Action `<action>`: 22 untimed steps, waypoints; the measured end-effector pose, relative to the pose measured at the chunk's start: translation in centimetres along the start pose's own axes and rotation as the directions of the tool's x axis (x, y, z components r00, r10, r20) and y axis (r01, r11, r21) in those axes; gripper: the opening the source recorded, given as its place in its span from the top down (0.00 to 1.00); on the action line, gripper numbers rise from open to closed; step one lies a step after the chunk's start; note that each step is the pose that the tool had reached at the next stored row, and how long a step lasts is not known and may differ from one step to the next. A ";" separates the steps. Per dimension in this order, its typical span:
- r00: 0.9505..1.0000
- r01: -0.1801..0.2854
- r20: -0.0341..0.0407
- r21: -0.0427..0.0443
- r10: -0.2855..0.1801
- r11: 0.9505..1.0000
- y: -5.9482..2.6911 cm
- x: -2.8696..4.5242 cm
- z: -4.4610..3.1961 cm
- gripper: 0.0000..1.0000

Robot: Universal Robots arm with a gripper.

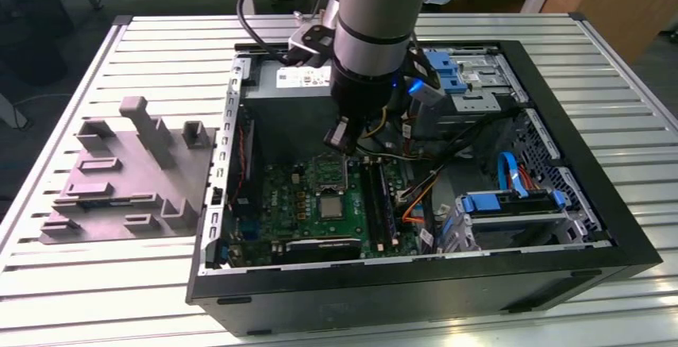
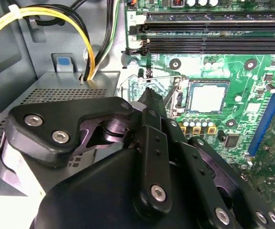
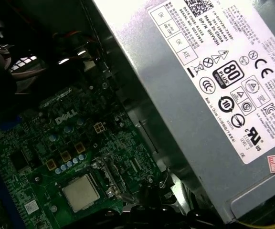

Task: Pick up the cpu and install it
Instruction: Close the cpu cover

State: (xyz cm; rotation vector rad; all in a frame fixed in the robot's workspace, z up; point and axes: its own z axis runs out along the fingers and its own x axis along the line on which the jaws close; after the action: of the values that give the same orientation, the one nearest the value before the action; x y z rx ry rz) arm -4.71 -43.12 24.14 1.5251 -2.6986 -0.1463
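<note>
Evidently the cpu [image 1: 332,206] already lies flat in its socket on the board [image 1: 307,212], inside the open case [image 1: 593,204], and I judge the hinged frame [image 1: 330,174] beside it to be flipped back rather than clamped. The gripper [image 1: 339,139] hangs just above that frame, close to the cpu but not touching it. In the second wrist view its fingers [image 2: 151,124] look drawn narrow, tapering to one tip with nothing between them. I take the step in hand to be securing the chip, so I would go slowly. I would keep the tip clear of the metal top and press only on the frame or its wire lever [image 2: 163,78]. I would also check that the cpu sits square before any load goes on. The exterior view gives me what the wrist cameras cannot: the arm's height over the board, the grey tray [image 1: 122,180] well apart on the slatted table [image 1: 63,283], and the cables near the arm. The second wrist view gives the tip's line against the cpu [image 2: 207,98] and the memory slots [image 2: 214,45]. The first wrist view shows the cpu [image 3: 81,192] from the far side and how near the power supply [image 3: 190,119] stands to the socket.
</note>
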 end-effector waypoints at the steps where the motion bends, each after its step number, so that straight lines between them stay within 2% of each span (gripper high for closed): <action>1: 1.000 0.001 0.000 0.000 -0.001 1.000 -0.03 0.04 0.00 0.89; 15: 1.000 0.010 -0.002 0.000 -0.010 1.000 -0.59 1.08 -0.07 0.89; 22: 1.000 0.015 -0.010 0.005 -0.015 1.000 -0.83 1.53 -0.09 0.89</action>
State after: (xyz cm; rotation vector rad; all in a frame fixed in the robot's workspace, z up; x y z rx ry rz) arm -4.79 -44.86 24.12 1.5433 -2.6826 -0.1328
